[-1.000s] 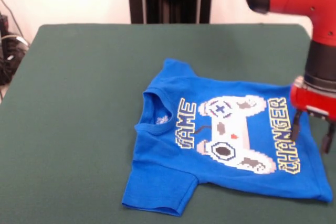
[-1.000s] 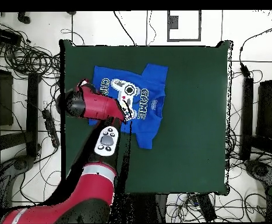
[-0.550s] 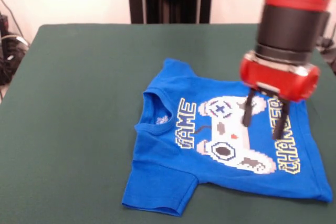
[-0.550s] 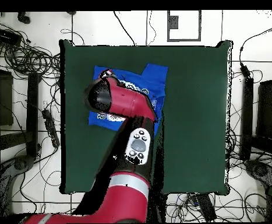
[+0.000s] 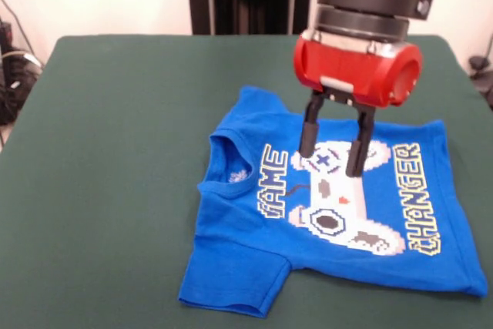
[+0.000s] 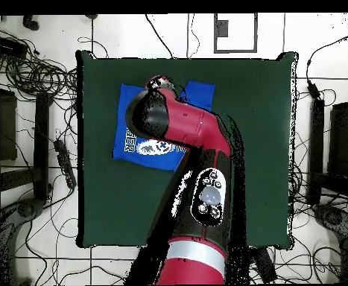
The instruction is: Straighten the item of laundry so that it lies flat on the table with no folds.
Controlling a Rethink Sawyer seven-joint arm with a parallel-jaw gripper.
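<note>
One sleeve (image 5: 231, 287) at the lower left of the front frame lies nearest you, its edge slightly doubled. Behind it the shirt (image 5: 254, 198) spreads print-up across the table (image 5: 115, 152), lower right of centre, mostly flat. Your gripper (image 5: 333, 156) has swept in from the right edge within the last few seconds and now hangs over the controller print, fingers (image 5: 307, 132) apart and holding nothing. You have risen well above the shirt and are moving on toward the collar; only small wrinkles seem left.
</note>
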